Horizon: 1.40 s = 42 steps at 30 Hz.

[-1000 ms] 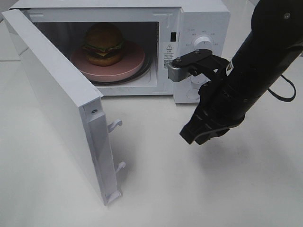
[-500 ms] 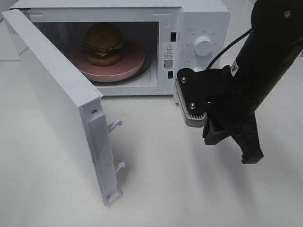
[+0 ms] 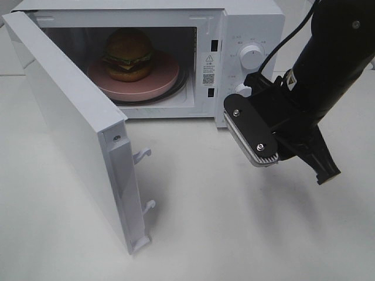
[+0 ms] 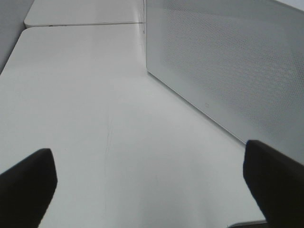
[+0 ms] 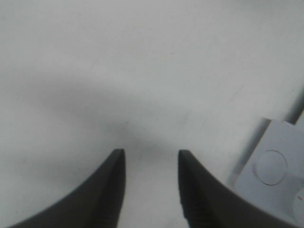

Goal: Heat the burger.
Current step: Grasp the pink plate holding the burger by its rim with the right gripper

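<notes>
The burger (image 3: 129, 54) sits on its pink plate (image 3: 167, 79) inside the open microwave (image 3: 252, 23). The right gripper (image 5: 151, 156) has its fingers (image 5: 111, 185) a little apart and holds nothing. Next, the door (image 3: 64, 117) likely needs a push shut.

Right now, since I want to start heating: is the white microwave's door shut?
No, the white microwave door stands swung wide open, showing the golden-bun burger on its round pink plate inside.
</notes>
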Motion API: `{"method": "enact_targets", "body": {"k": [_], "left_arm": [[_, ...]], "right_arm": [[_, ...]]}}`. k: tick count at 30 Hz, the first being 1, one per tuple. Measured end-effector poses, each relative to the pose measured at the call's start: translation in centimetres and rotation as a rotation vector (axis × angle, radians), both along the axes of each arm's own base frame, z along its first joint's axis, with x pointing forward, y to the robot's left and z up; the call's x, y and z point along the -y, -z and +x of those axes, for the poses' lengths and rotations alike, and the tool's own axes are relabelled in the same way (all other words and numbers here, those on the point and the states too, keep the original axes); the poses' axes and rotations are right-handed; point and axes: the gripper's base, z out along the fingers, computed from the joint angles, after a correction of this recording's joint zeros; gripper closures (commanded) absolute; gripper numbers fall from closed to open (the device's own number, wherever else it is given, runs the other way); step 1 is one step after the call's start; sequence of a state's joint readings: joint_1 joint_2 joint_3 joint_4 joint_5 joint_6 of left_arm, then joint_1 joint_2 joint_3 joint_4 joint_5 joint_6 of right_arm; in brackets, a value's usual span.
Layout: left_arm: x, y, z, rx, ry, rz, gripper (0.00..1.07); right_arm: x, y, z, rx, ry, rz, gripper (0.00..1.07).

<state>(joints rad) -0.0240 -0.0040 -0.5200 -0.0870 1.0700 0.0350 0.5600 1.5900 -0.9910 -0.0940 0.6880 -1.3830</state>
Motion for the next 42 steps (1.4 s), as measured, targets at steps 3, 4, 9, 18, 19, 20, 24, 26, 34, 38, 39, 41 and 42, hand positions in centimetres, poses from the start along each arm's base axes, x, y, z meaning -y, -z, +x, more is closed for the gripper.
{"method": "enact_targets", "body": {"k": [3,4,9,18,19,20,24,26,34,38,39,41,42], "left_arm": [[0.0,0.0,0.0,0.0,0.0,0.0,0.07],[0.0,0.0,0.0,0.0,0.0,0.0,0.07],[0.0,0.0,0.0,0.0,0.0,0.0,0.07],[0.0,0.0,0.0,0.0,0.0,0.0,0.07],[0.0,0.0,0.0,0.0,0.0,0.0,0.07],[0.0,0.0,0.0,0.0,0.0,0.0,0.07],[0.0,0.0,0.0,0.0,0.0,0.0,0.07],[0.0,0.0,0.0,0.0,0.0,0.0,0.07],[0.0,0.0,0.0,0.0,0.0,0.0,0.07],[0.0,0.0,0.0,0.0,0.0,0.0,0.07],[0.0,0.0,0.0,0.0,0.0,0.0,0.07],[0.0,0.0,0.0,0.0,0.0,0.0,0.07],[0.0,0.0,0.0,0.0,0.0,0.0,0.07]], "right_arm": [[-0.2,-0.5,0.5,0.04,0.024,0.023,0.27],[-0.3,-0.7,0.7,0.05,0.036,0.033,0.17],[-0.9,-1.8,1.5,0.1,0.111,0.099,0.1],[-3.5,-2.2,2.9,0.167,0.067,0.147,0.12],[-3.5,-2.2,2.9,0.167,0.067,0.147,0.12],[-4.2,-2.3,3.2,0.185,0.05,0.156,0.12],[-5.0,-2.1,3.8,0.19,0.042,0.159,0.13],[-5.6,-1.9,4.6,0.204,0.038,0.166,0.13],[-7.4,-1.3,6.3,0.232,0.028,0.19,0.14],[-7.9,-1.0,7.0,0.243,0.026,0.198,0.14],[-8.3,-0.9,7.5,0.253,0.029,0.209,0.14],[-8.6,-0.8,7.8,0.255,0.032,0.213,0.14],[-9.0,-0.4,8.3,0.259,0.039,0.22,0.15]]}}
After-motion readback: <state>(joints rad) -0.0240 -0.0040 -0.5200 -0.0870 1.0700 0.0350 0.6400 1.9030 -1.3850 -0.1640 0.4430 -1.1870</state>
